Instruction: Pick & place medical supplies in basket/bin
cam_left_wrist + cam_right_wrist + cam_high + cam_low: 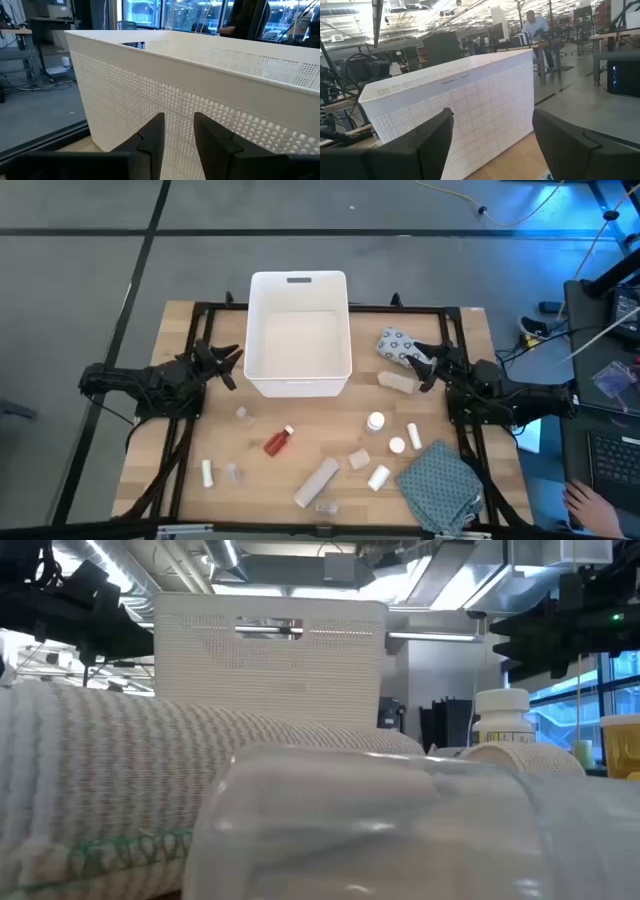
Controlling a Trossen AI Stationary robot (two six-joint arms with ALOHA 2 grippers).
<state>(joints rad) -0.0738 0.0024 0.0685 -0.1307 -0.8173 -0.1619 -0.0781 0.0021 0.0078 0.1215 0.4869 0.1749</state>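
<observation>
The white bin [298, 332] stands at the table's far middle, its handle slot on the far wall. Supplies lie scattered on the near half: a red bottle [278, 441], white bottles [376, 421] [379, 477], a greyish bandage roll, clear vials [242, 413] and a white tube [207, 472]. A blue-dotted soft pack [397, 345] lies right of the bin. My left gripper [228, 365] hovers open by a narrow gap at the bin's left near corner [150, 90]. My right gripper [425, 365] is partly open beside the dotted pack, facing the bin [470, 100].
A grey-teal patterned cloth [442, 485] lies crumpled at the near right corner. A pale box [397, 382] lies just in front of my right gripper. In the low view a clear vial [380, 830] and a ribbed roll [120, 770] fill the foreground. A person's hand [585, 500] shows off the table's right.
</observation>
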